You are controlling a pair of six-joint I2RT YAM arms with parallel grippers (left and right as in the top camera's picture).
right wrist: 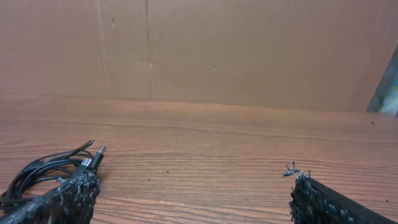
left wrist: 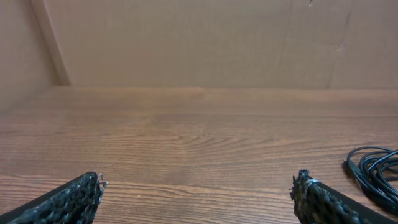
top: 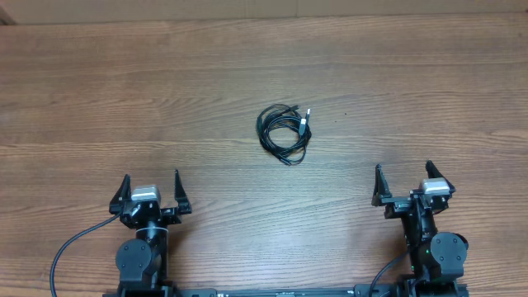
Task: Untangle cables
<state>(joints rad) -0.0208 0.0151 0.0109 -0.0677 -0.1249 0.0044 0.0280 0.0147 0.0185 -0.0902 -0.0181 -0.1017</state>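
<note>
The cables (top: 284, 132) lie as one small coiled bundle of thin black cords in the middle of the wooden table, plug ends sticking out at its upper right. The bundle shows at the right edge of the left wrist view as cables (left wrist: 375, 169) and at the lower left of the right wrist view as cables (right wrist: 46, 171), partly behind a fingertip. My left gripper (top: 151, 193) stands open near the front left, well away from the bundle. My right gripper (top: 404, 182) stands open near the front right, also apart from it. Nothing is between either pair of fingers.
A brown cardboard wall (right wrist: 249, 50) rises along the table's far side. Thicker black wires (top: 70, 247) run from the arm bases at the front edge.
</note>
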